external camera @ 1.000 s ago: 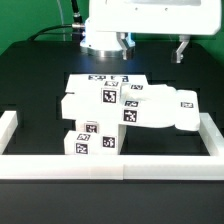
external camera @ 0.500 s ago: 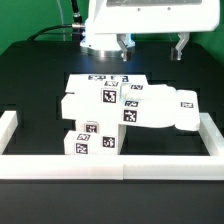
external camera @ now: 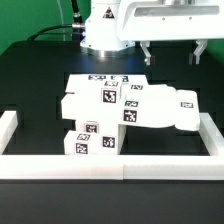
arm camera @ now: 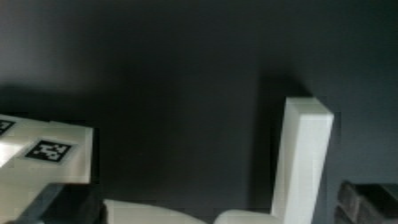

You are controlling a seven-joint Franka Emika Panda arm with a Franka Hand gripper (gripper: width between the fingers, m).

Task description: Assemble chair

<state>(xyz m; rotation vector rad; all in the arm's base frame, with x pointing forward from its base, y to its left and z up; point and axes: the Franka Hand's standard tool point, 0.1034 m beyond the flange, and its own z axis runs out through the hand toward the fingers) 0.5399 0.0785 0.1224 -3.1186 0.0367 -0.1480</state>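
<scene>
The chair parts (external camera: 110, 112) lie bunched together in the middle of the black table. They are matte-white slabs and blocks with black-and-white tags. A tagged block (external camera: 90, 141) stands at the front and a wider slab (external camera: 170, 110) reaches toward the exterior view's right. My gripper (external camera: 171, 52) hangs above and behind the slab, open and empty, its two dark fingers (external camera: 145, 52) wide apart. In the wrist view a tagged white piece (arm camera: 39, 150) shows at one edge and rounded white parts (arm camera: 160, 212) lie between the dark fingers (arm camera: 50, 205).
A low white border wall (external camera: 110, 165) runs along the table's front and up both sides; one stretch shows in the wrist view (arm camera: 311, 150). The robot's base (external camera: 100, 35) stands behind the parts. A flat tagged board (external camera: 98, 77) lies at the back of the cluster.
The gripper has moved toward the exterior view's right and come a little lower. Both fingers now show wide apart. The chair parts have not moved.
</scene>
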